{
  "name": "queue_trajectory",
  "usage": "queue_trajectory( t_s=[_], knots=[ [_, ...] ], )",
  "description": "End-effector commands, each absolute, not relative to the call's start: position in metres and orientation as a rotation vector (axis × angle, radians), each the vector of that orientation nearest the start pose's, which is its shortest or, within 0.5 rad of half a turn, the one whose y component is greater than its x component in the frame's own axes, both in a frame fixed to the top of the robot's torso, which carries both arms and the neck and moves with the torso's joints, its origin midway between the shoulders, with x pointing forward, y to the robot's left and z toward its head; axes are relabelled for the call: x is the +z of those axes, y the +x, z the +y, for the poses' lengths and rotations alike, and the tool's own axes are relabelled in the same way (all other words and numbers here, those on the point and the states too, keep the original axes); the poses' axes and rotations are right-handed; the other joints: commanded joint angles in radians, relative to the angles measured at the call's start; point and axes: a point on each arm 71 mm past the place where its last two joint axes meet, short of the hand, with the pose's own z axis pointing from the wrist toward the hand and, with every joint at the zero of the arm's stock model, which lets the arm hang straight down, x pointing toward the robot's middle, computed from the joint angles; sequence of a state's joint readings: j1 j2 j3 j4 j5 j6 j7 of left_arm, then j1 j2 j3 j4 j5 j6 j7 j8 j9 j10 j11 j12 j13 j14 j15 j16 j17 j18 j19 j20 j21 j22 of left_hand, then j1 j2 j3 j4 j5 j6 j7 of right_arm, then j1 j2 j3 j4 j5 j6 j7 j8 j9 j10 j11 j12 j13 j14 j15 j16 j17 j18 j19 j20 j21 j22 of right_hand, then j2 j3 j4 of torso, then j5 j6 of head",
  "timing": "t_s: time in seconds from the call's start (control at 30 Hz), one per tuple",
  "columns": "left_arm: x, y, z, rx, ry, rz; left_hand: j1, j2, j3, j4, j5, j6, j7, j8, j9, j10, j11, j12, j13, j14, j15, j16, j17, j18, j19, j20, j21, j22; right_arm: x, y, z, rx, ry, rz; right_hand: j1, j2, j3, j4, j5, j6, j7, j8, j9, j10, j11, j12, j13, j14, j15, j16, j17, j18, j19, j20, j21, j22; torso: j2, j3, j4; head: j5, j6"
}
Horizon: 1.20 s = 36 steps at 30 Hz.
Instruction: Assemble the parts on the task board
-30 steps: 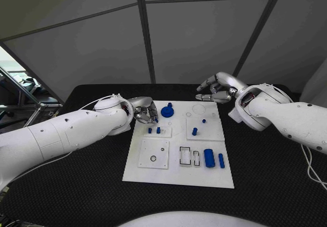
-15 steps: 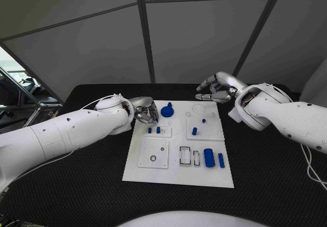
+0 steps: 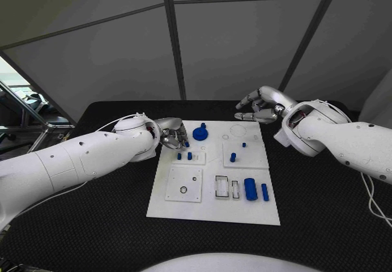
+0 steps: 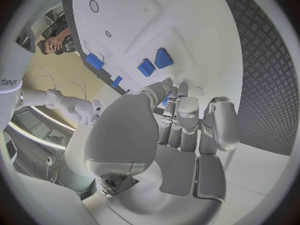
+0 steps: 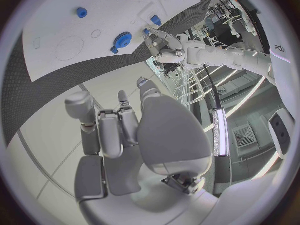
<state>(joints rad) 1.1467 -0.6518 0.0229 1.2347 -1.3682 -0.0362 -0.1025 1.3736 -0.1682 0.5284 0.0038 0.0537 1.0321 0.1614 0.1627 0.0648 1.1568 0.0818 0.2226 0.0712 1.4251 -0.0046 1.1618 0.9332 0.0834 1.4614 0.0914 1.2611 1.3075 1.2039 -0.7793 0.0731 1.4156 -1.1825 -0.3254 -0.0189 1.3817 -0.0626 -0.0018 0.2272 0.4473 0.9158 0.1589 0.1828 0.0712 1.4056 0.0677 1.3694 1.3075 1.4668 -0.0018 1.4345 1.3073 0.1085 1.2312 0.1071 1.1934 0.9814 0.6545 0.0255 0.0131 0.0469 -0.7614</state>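
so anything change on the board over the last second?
Barely. The left hand edged slightly down along the task board's left edge, beside the blue disc part; nothing was taken hold of or let go. The right hand stayed raised beyond the board's far edge, and the blue parts lie as before.

White board [image 3: 214,209] flat on table. Blue gear [image 3: 200,134] lying near far left corner. Two short pegs [image 3: 184,156] upright in left block, two more [image 3: 238,152] in right block. Two blue cylinders [image 3: 255,189] lying flat, near right.
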Motion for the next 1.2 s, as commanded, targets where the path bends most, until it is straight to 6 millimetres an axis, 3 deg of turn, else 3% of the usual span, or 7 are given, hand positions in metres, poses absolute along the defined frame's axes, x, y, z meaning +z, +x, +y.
queue_trajectory(
  t_s=[0.03,0.33,0.6,0.67,0.8,1.07,1.2],
  knots=[
    [-0.228,0.527,0.185,-0.607,0.085,1.975,-0.006,-0.003,-0.002,-0.006,-0.002,-0.036,0.003,-0.026,-0.003,0.004,0.006,-0.009,0.003,0.002,0.009,0.004,-0.002,-0.018,-0.001,0.008,0.0,0.125,-0.146,0.52,-0.202,0.834,0.115,1.587,0.005,0.002,0.006,0.0,0.006,-0.004,-0.002,0.004,-0.002,-0.028,0.002,-0.031,0.015,0.056,-0.004,-0.009,0.044,0.011,-0.008,-0.004,-0.01,-0.009,-0.001,-0.0005,0.0013,0.0,0.0],
    [-0.227,0.529,0.194,-0.572,0.05,1.955,-0.013,-0.01,-0.005,-0.002,-0.001,-0.09,0.01,-0.067,-0.001,0.012,0.01,-0.018,0.007,0.005,0.012,0.02,-0.002,-0.017,-0.001,0.012,-0.003,0.125,-0.148,0.52,-0.207,0.805,0.12,1.616,0.051,0.0,0.041,0.016,-0.007,-0.011,-0.009,0.009,-0.001,-0.322,-0.008,-0.614,-0.534,0.04,-0.013,-0.067,-0.022,0.023,-0.041,-0.012,-0.068,-0.077,-0.001,-0.0002,-0.0003,-0.004,0.005],
    [-0.216,0.532,0.216,-0.623,-0.083,1.91,-0.014,-0.009,-0.001,0.002,-0.001,-0.066,0.008,-0.059,0.005,-0.003,0.013,-0.036,0.004,-0.005,0.015,0.013,-0.028,0.003,-0.037,0.015,-0.103,0.081,-0.158,0.518,-0.215,0.658,-0.02,1.697,0.14,-0.024,0.134,0.01,-0.15,0.046,-0.007,0.016,-0.001,-0.343,-0.003,-0.961,-0.819,0.032,-0.008,-0.128,-0.091,0.029,-0.053,-0.012,-0.102,-0.112,-0.003,-0.0013,0.0007,-0.021,0.012],
    [-0.213,0.531,0.225,-0.686,-0.185,1.902,-0.012,-0.007,0.003,0.001,-0.001,-0.052,0.009,-0.053,0.006,-0.006,0.014,-0.04,0.004,-0.015,0.015,0.001,-0.052,0.016,-0.062,0.016,-0.171,0.051,-0.163,0.515,-0.216,0.6,-0.09,1.704,0.154,-0.039,0.166,0.008,-0.169,0.071,-0.012,0.008,-0.003,-0.326,-0.002,-1.043,-0.903,0.036,-0.005,-0.127,-0.088,0.028,-0.046,-0.011,-0.096,-0.103,-0.004,-0.0001,-0.0005,-0.031,0.015],
    [-0.207,0.527,0.242,-0.849,-0.425,1.853,-0.002,-0.004,0.017,-0.007,-0.001,-0.022,0.015,-0.039,0.007,-0.023,0.021,-0.044,0.002,-0.169,0.021,-0.219,-0.34,0.068,-0.192,0.021,-0.474,-0.09,-0.17,0.507,-0.216,0.506,-0.212,1.694,0.158,-0.052,0.195,0.003,-0.187,0.096,-0.015,-0.005,-0.003,-0.309,0.003,-1.099,-0.97,0.038,-0.006,-0.124,-0.084,0.026,-0.042,-0.009,-0.09,-0.093,-0.001,-0.0005,0.0,-0.052,0.023],
    [-0.195,0.516,0.255,-1.165,-0.712,1.727,-0.008,0.017,-0.006,-0.004,-0.003,0.011,0.007,-0.018,0.008,0.019,0.007,0.005,0.024,-0.193,0.014,-0.254,-0.377,0.089,-0.247,0.016,-0.633,-0.177,-0.187,0.494,-0.209,0.415,-0.339,1.681,0.149,-0.078,0.223,0.0,-0.247,0.089,0.005,-0.038,-0.006,-0.315,0.022,-1.161,-1.043,0.041,0.008,-0.117,-0.077,0.024,-0.042,0.0,-0.088,-0.088,-0.001,-0.0029,0.0051,-0.061,0.03],
    [-0.191,0.51,0.253,-1.319,-0.818,1.662,-0.003,0.024,-0.018,-0.007,-0.001,0.001,0.012,-0.02,0.005,0.002,0.013,0.013,0.028,-0.215,0.018,-0.274,-0.396,0.099,-0.28,0.019,-0.718,-0.223,-0.192,0.49,-0.206,0.406,-0.358,1.676,0.142,-0.088,0.23,0.0,-0.252,0.081,0.012,-0.049,-0.006,-0.322,0.03,-1.176,-1.063,0.043,0.015,-0.106,-0.065,0.025,-0.044,0.006,-0.089,-0.088,0.002,-0.0024,-0.0018,-0.057,0.033]
  ],
)
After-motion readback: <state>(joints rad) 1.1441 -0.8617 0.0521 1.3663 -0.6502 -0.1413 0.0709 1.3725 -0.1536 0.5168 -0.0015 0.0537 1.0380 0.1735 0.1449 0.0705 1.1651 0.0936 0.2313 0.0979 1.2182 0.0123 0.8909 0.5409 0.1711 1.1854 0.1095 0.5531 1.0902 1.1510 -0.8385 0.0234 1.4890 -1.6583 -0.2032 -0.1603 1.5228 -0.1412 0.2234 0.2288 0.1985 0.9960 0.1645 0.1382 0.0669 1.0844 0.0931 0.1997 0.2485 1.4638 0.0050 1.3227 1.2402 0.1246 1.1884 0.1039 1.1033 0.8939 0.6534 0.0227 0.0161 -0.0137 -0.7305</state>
